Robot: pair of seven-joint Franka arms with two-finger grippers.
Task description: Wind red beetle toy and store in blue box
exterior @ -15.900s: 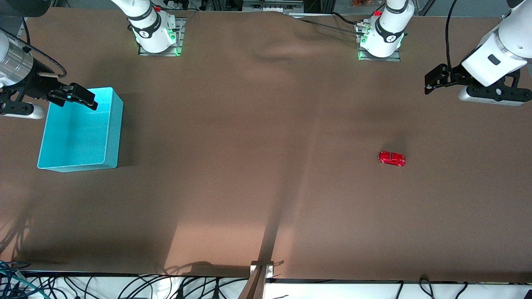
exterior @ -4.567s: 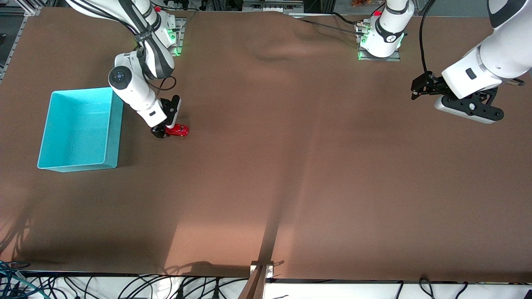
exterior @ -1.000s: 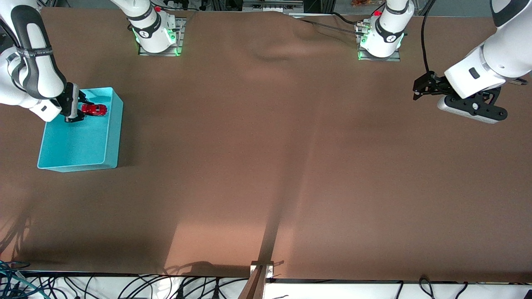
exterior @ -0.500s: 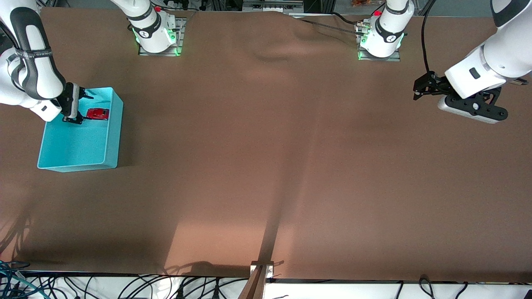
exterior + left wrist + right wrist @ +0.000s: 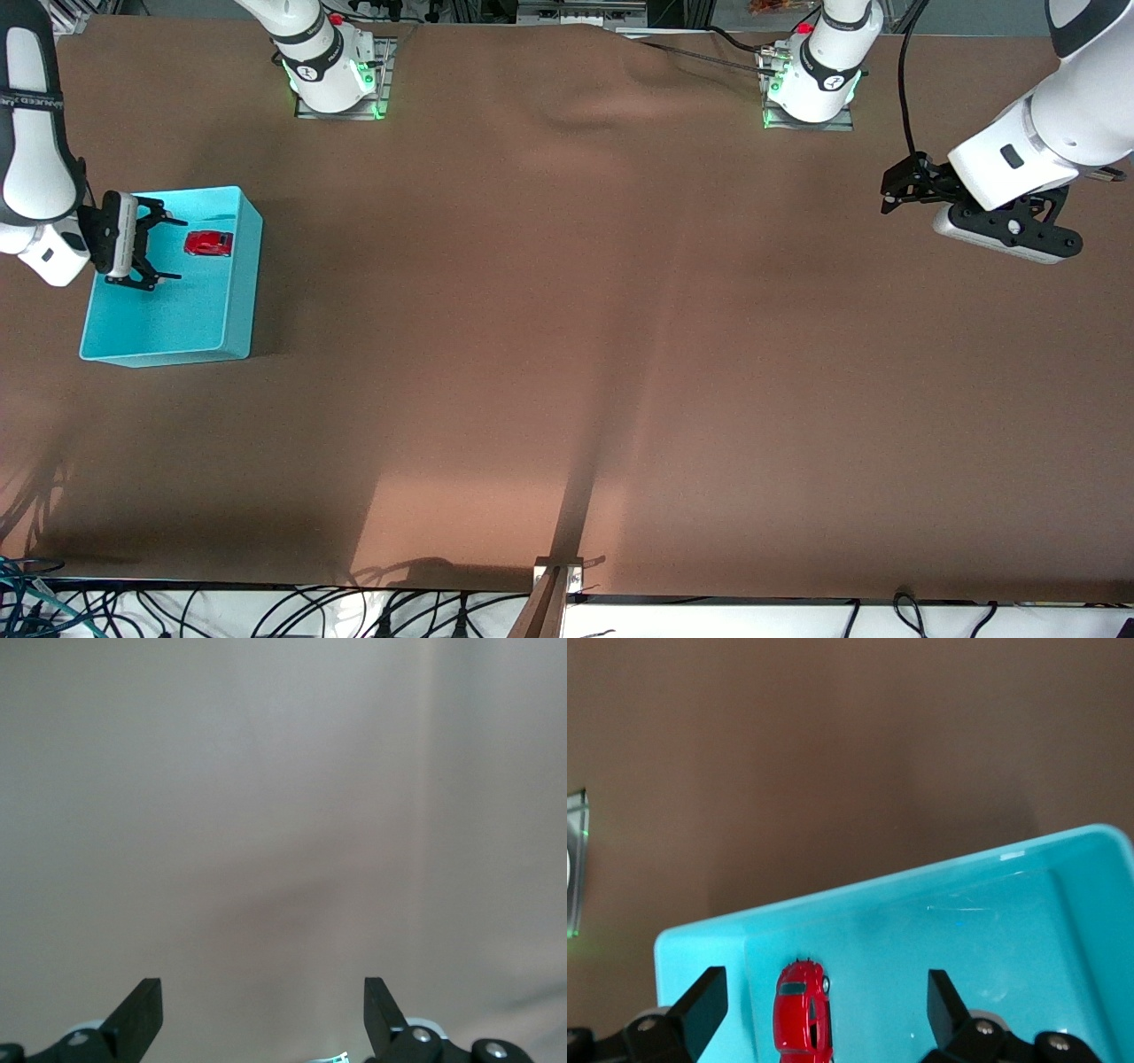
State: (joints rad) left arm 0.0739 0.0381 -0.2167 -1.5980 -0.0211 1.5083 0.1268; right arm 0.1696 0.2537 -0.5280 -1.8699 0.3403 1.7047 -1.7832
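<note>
Already the red beetle toy (image 5: 208, 243) lay in the blue box (image 5: 232, 332), both the right gripper (image 5: 162, 249) and the waiting left gripper (image 5: 890, 190) spread empty; only withdrawal seemingly remained.

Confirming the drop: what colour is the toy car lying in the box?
Glossy red toy car, clearest in the right wrist view.

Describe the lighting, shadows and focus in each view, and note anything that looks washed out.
Front view: a bright patch of light lies on the brown table cover near the camera's edge, with a dark shadow band beside it; the blue box casts a shadow toward the table's middle. Left wrist view: pale, washed out, featureless cloth. Right wrist view: the red beetle toy is sharp, with faint glints on the box floor.
</note>
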